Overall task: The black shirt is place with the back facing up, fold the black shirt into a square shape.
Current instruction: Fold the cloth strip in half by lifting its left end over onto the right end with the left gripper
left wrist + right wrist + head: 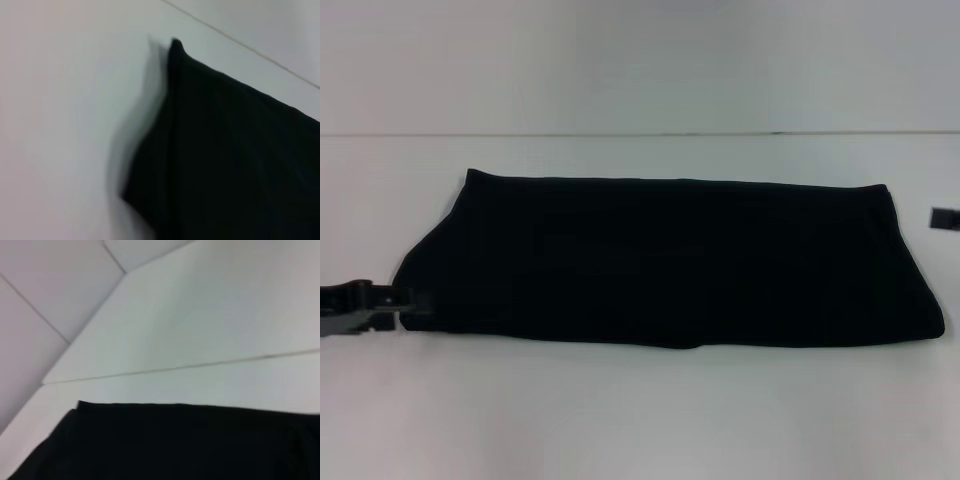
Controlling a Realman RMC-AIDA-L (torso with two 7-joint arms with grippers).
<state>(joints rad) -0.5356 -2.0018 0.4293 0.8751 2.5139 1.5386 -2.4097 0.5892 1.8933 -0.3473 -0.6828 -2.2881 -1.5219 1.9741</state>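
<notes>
The black shirt [670, 262] lies flat on the white table as a long folded band running left to right, its left end slanting out to a point. My left gripper [408, 300] sits low at the table's left side, its tip touching that left end of the shirt. In the left wrist view the shirt [235, 155] fills the frame's lower right, with one corner poking up. Only a small dark piece of my right gripper [945, 218] shows at the right edge, just off the shirt's far right corner. The right wrist view looks across the shirt [170, 445] toward the table's back edge.
The white table [640, 420] runs wide in front of and behind the shirt. Its back edge [640, 134] meets a pale wall. Nothing else stands on it.
</notes>
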